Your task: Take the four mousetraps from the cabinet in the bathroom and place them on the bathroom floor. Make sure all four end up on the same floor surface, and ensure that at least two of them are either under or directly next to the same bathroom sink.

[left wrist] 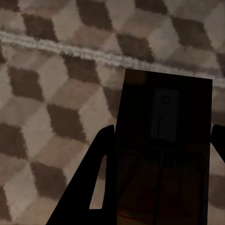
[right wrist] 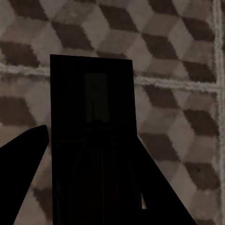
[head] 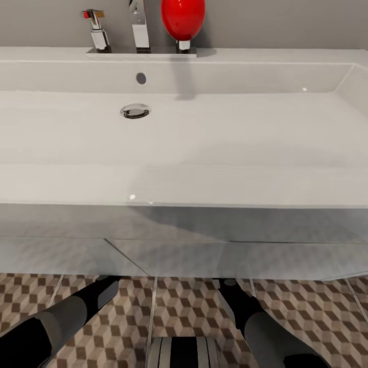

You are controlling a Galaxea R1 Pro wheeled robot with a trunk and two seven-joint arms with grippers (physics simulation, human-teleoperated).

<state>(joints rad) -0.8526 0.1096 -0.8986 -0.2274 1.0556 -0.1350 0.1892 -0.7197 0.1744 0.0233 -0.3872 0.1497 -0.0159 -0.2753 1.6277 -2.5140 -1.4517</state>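
Two mousetraps are carried at once, one in each gripper. In the left wrist view, the left gripper [left wrist: 159, 187] has its dark fingers [left wrist: 101, 154] closed against the sides of a flat dark-brown rectangular mousetrap with thin metal parts [left wrist: 164, 140], which hangs above the cube-patterned brown, beige and white tiled bathroom floor [left wrist: 47, 103]. In the right wrist view, the right gripper [right wrist: 93, 197] is likewise clamped on a second flat dark-brown mousetrap [right wrist: 93, 103] over the same tiling, near a pale grout line [right wrist: 178, 84]. Whether either trap touches the tiles cannot be told. In the head view, both forearms are seen reaching under the wide white rectangular wall-hung sink [head: 184, 184], with its small chrome faucet [head: 140, 30] and a red rounded dispenser [head: 183, 18] at the back edge. The placing step is judged to be in hand. Next, each trap would need to be lowered flat onto the tiles beneath the basin and released.
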